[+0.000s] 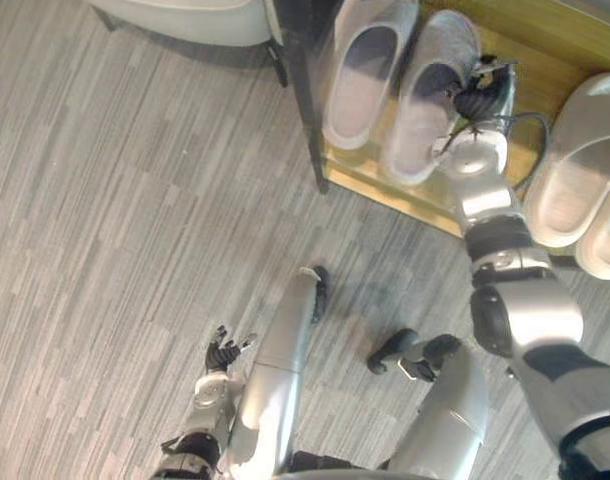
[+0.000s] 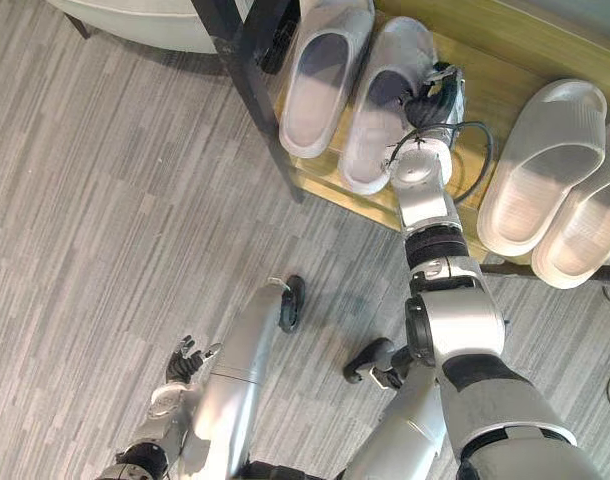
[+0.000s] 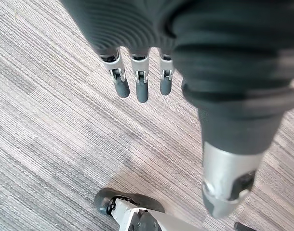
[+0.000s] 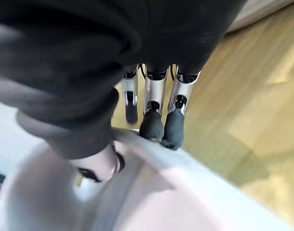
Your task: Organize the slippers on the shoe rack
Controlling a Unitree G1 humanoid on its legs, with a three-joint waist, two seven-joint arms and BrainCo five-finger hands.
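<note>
I see my right hand point(image 1: 477, 100) reaching onto the light wooden shelf point(image 1: 550, 45) of the black-framed shoe rack, where it grips the side wall of a pale grey soft slipper point(image 1: 420, 125); its dark-tipped fingers point(image 4: 152, 125) are outside the rim and its thumb point(image 4: 101, 166) is inside. That slipper lies just beside its matching grey slipper point(image 1: 360, 85), with a pair of off-white moulded slides point(image 1: 575, 170) further right on the same shelf. My left hand point(image 1: 223, 353) hangs low over the grey striped carpet floor point(image 1: 135, 200), fingers loose and holding nothing.
</note>
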